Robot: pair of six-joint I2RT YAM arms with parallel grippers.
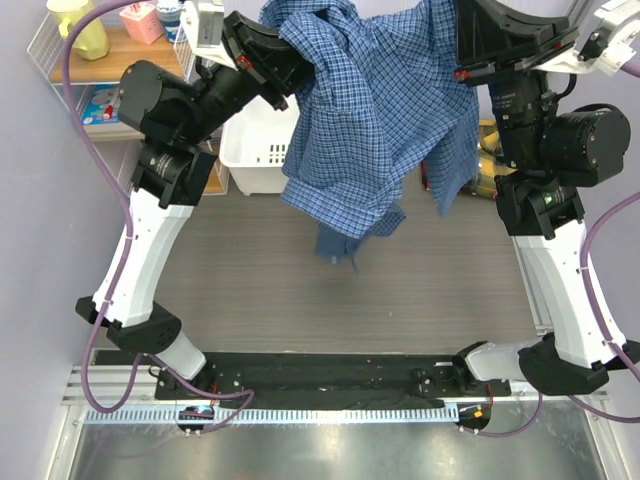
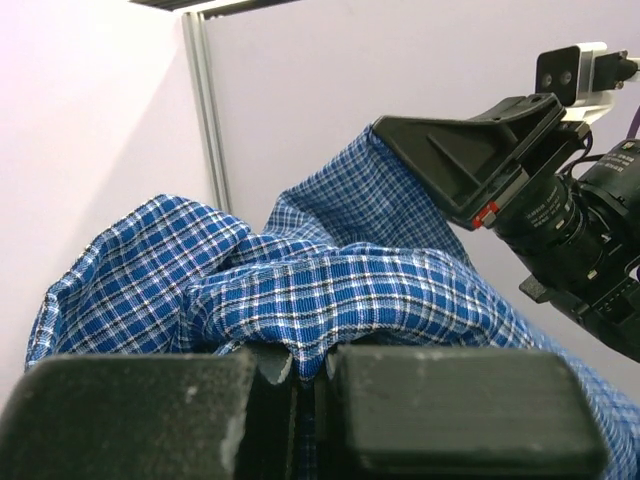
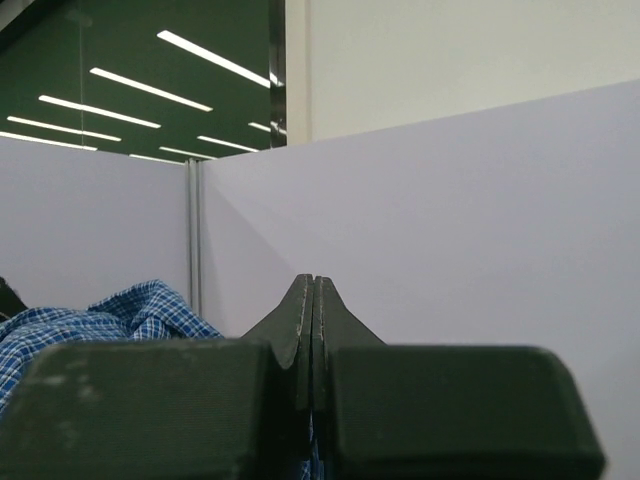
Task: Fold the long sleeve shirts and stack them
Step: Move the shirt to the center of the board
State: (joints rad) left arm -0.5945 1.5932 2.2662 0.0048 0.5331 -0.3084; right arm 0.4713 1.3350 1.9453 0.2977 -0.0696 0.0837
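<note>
The blue check shirt hangs in the air over the grey table, stretched between both raised grippers, with its tail and a sleeve dangling. My left gripper is shut on a fold of it; in the left wrist view the cloth bunches over the pinched jaws of that gripper. My right gripper is shut too, and a strip of blue cloth shows low between the closed jaws of the gripper. A bit of yellow-and-dark plaid shirt shows behind the right arm.
A white laundry basket stands at the table's far left edge. A wire shelf with small items sits at the back left. Lilac partition walls close in the space. The right arm's wrist is close to my left gripper.
</note>
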